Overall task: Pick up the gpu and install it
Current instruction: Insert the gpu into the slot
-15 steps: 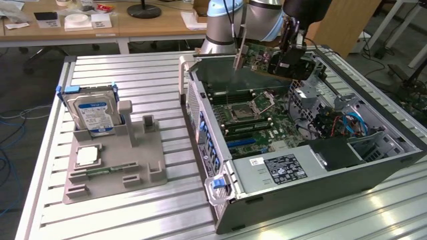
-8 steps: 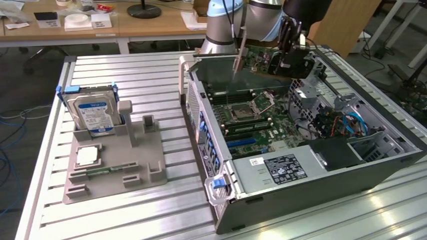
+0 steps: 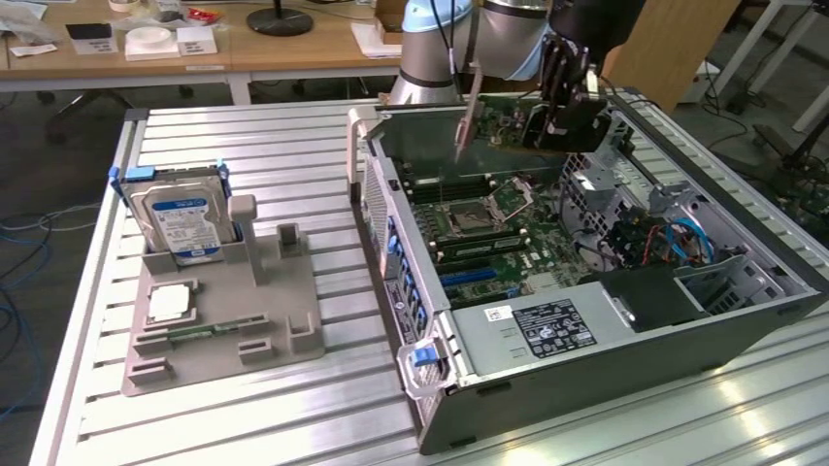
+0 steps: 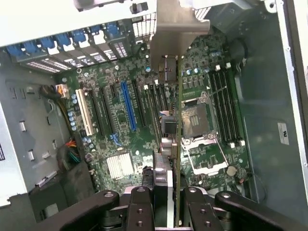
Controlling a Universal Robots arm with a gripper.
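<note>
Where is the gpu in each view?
Exterior view: the gpu hangs in the gripper above the far end of the open case, upper middle of the picture.
Wrist view: the gpu is seen edge-on, reaching out from the gripper over the motherboard, with its metal bracket at the far end.
Shared landmark: the CPU socket, beside the card in both.
</note>
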